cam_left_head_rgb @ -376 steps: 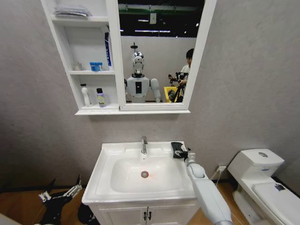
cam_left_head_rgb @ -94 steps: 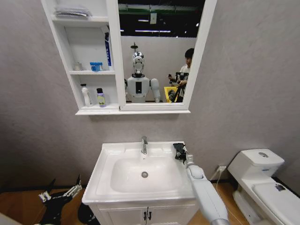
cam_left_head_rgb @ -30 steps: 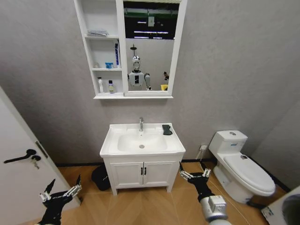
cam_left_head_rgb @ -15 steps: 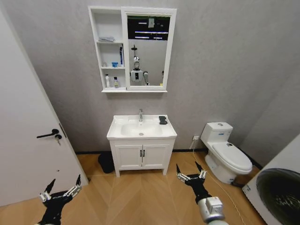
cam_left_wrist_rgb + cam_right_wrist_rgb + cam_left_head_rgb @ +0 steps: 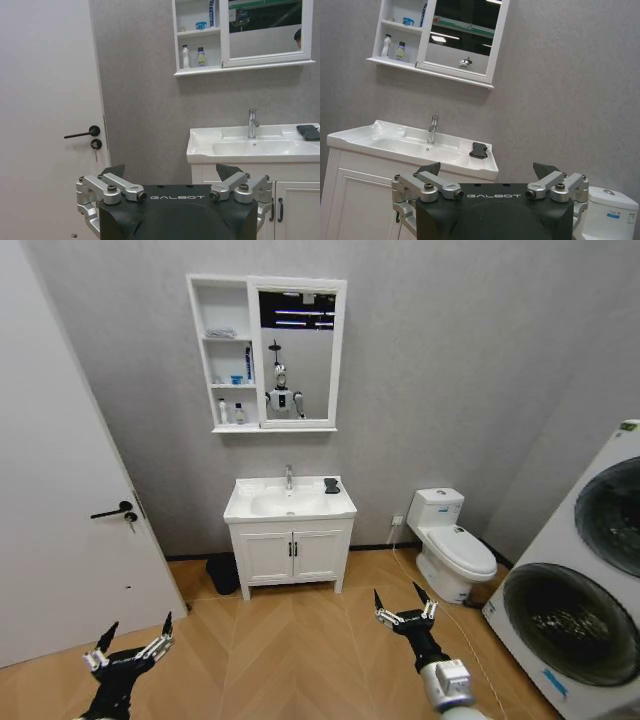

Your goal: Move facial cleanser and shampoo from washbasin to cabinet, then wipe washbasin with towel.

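The slim white bottle [image 5: 222, 412] and the lilac black-capped bottle [image 5: 238, 415] stand side by side on the lowest shelf of the cabinet [image 5: 225, 350]; the wrist views show them too, white [image 5: 185, 56] [image 5: 386, 46] and lilac [image 5: 201, 57] [image 5: 400, 50]. The dark towel [image 5: 331, 485] [image 5: 479, 149] lies on the right rear corner of the washbasin [image 5: 240, 512]. My left gripper [image 5: 133, 645] [image 5: 171, 172] and right gripper [image 5: 403, 608] [image 5: 487, 167] are held level over the floor, far from the basin, both open and holding nothing.
A white toilet [image 5: 455, 550] stands right of the two-door vanity [image 5: 290, 555]. A washing machine [image 5: 585, 580] rises at the right edge, a white door [image 5: 60, 490] at the left. A dark bin [image 5: 222, 573] sits beside the vanity. Wooden floor lies between me and the basin.
The whole view has pulled back from the washbasin, so the camera moved away. My right arm, earlier up at the towel on the basin, now is held level and open.
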